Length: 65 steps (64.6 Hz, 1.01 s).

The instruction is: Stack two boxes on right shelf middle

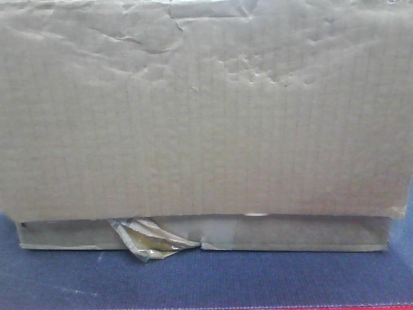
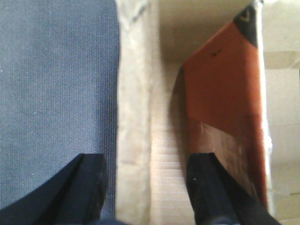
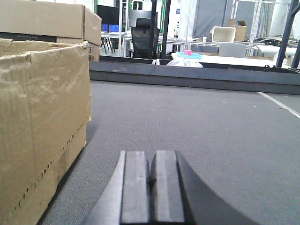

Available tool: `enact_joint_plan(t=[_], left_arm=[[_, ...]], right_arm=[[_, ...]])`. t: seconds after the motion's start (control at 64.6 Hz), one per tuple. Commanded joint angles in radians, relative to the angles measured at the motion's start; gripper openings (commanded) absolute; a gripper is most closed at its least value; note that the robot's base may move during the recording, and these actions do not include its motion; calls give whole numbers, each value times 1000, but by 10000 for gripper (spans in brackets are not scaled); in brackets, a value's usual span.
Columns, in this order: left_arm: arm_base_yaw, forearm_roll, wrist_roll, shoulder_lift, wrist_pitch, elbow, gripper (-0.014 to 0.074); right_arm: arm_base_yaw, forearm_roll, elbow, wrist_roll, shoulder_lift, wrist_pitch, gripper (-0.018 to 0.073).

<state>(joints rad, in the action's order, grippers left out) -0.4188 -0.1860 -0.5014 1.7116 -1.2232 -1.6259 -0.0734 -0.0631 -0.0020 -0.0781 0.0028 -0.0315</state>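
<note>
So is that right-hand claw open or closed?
Shut. The right gripper has its jaws pressed together, with nothing between them.

Grey carpeted surface (image 3: 197,126) crossed by a white line (image 3: 281,104) at right; dark raised ledge (image 3: 187,77) along its far edge; beyond it, a black office chair (image 3: 142,35), a white bin (image 3: 223,33), and pink and blue items (image 3: 190,54) on a pale table (image 3: 225,60).
</note>
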Motion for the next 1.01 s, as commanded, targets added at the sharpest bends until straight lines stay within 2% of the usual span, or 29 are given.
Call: enact_joint_plan(t=[0.0, 0.248, 0.356, 0.495, 0.588, 0.635, 0.681, 0.758, 0.991], left_arm=[[5, 2, 5, -20, 2, -1, 298], [34, 11, 27, -40, 2, -1, 298], [40, 21, 31, -38, 2, -1, 298], [40, 19, 31, -38, 2, -1, 298], [40, 19, 31, -38, 2, -1, 298], [40, 19, 31, -38, 2, -1, 298], [40, 19, 33, -38, 2, -1, 298], [40, 19, 35, -38, 2, -1, 298], [40, 19, 50, -38, 2, -1, 298]], right_arm=[[-3, 2, 2, -2, -3, 25, -160], [-3, 2, 2, -2, -3, 78, -160], [-3, -12, -42, 0, -3, -44, -160], [-3, -125, -109, 0, 1, -116, -160], [-1, -128, -194, -3, 29, -240, -160], [-1, -128, -255, -32, 52, -318, -160], [-1, -128, -320, -105, 94, -388, -160], [-1, -128, -440, -183, 171, -448, -160], [-1, -141, -677, -191, 421, -621, -160]])
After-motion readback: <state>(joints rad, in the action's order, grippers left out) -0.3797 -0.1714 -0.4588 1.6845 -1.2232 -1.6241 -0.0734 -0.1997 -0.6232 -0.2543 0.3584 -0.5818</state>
